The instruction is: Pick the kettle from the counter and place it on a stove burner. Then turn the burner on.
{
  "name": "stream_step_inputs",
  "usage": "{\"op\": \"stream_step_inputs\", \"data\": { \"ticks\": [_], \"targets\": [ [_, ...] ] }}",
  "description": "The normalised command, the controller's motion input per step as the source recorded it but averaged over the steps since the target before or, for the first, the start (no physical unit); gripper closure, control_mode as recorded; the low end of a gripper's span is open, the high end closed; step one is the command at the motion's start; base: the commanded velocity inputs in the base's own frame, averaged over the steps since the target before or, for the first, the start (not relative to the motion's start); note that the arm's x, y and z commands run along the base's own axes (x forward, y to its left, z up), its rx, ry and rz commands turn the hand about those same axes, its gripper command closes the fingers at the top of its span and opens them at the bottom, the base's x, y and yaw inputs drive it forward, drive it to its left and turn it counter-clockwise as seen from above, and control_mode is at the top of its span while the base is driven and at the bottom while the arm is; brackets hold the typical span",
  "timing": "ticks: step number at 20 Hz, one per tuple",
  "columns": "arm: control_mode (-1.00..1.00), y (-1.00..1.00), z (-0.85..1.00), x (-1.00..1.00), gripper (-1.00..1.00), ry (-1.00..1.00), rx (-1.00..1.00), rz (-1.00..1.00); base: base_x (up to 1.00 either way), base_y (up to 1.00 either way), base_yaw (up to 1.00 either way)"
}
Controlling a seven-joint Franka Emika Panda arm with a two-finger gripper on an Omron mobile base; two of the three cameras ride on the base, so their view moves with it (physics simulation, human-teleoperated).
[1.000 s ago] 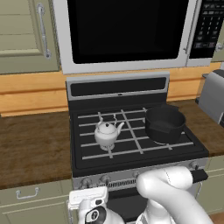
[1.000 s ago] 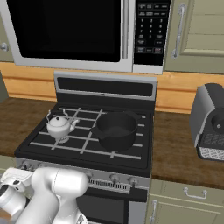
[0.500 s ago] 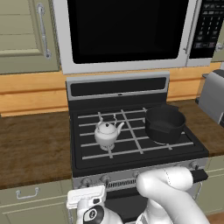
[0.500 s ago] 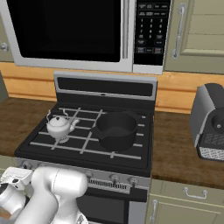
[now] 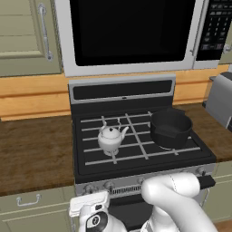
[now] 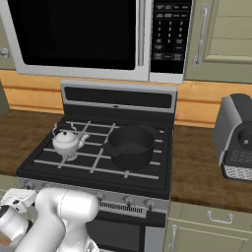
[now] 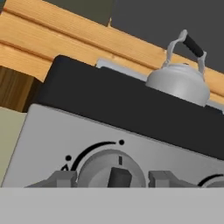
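With kettle (image 5: 110,137) already on front-left burner, step in hand looks like the knob turn.

Since the kettle stands upright on the stove grate (image 5: 136,145), off the counter (image 5: 34,154) and well apart from the black pot (image 5: 170,128), what's left is prob. lighting that burner. In hand view the gripper (image 7: 111,179) sits low at the stove front w/ fingers (image 7: 61,178) apart, one either side of a knob (image 7: 114,170), not yet pinching it. To do it well: keep the knob's raised bar centred btwn the tips, close squarely, rotate about the knob axis w/o pulling off. Check it's the knob for the kettle's burner; can't confirm which from here. Fingertips are in view near the frame bottom, but contact w/ the knob is unclear. From the base cams the hand is visible in front of the stove; knob markings too small to read.
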Motion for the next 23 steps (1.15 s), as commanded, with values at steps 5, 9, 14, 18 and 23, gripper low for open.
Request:
{"op": "stream_step_inputs", "data": {
  "ticks": [5, 9, 14, 18, 23],
  "targets": [
    [-1.0, 0.04, 0.0, 0.0, 1.0, 0.28, -0.35, 0.0, 0.0, 0.0, 0.0],
    [-1.0, 0.1, 0.0, 0.0, 1.0, 0.34, -0.4, 0.0, 0.0, 0.0, 0.0],
    [-1.0, 0.16, 0.0, 0.0, 1.0, 0.34, -0.41, 0.0, 0.0, 0.0, 0.0],
    [-1.0, 0.17, -0.03, 0.0, 1.0, 0.23, -0.45, 0.0, 0.0, 0.0, 0.0],
    [-1.0, 0.11, -0.1, -0.01, 1.0, 0.01, -0.35, 0.06, 0.0, 0.0, 0.0]
  ]
}}
